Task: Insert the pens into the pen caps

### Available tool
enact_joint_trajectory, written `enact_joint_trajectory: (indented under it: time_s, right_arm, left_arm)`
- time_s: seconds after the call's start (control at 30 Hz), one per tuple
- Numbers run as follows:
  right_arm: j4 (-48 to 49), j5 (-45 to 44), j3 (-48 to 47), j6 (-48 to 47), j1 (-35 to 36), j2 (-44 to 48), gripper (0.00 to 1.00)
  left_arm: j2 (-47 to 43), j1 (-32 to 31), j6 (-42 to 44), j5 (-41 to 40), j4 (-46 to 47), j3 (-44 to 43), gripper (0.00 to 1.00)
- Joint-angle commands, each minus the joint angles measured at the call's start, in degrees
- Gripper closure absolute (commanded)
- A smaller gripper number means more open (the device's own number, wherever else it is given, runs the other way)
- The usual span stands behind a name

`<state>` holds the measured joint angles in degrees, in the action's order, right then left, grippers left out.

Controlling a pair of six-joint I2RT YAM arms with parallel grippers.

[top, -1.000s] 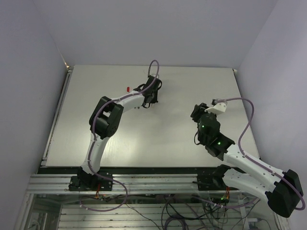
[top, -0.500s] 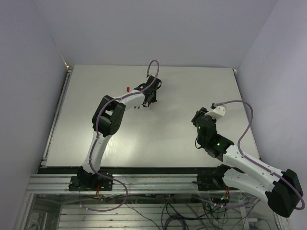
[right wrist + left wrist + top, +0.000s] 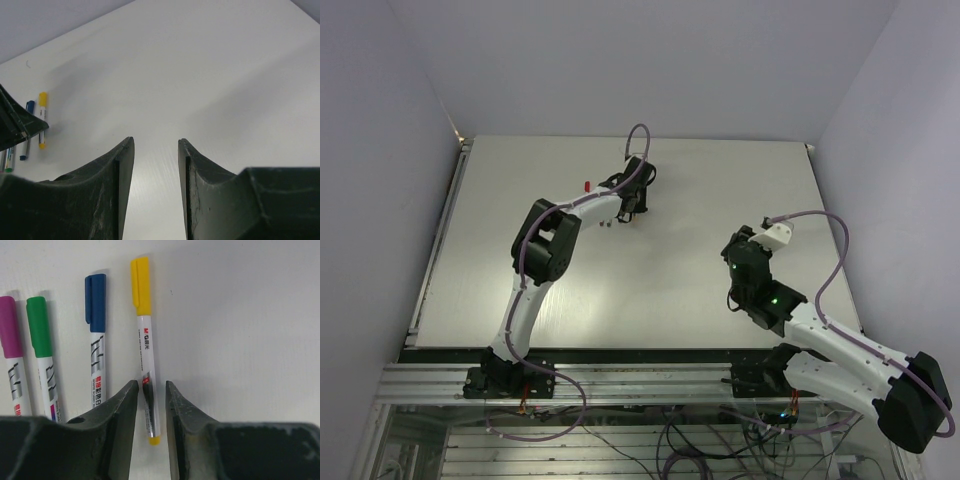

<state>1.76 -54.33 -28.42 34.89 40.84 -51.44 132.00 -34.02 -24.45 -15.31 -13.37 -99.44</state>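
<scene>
Left fingers (image 3: 122, 410) stand slightly parted astride the yellow-capped pen (image 3: 146, 350) at lower centre; right fingers (image 3: 117, 175) hang open above the counter (image 3: 225, 75).

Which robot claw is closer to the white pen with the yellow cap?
Left. The left gripper straddles the yellow-capped white pen; the right gripper hangs far off, above the table.

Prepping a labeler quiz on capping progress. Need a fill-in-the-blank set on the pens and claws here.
1. The white-barrelled marker pen straddled by the left claw is capped in ___.
2. Its nearest neighbour pen is capped in ___.
3. The right claw holds ___.
4. The pens seen in the left wrist view, lying on the white table, number ___.

Missing words: yellow; blue; nothing; four.
</scene>
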Motion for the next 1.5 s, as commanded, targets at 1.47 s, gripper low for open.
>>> enact_joint_trajectory:
  time_s: [1.47]
  right_arm:
    - [-23.34,19.1,-9.56,18.7,-37.68,-7.57,0.25]
  left_arm:
    - [-42.97,16.27,-0.08,-4.61,10.75,32.6,0.62]
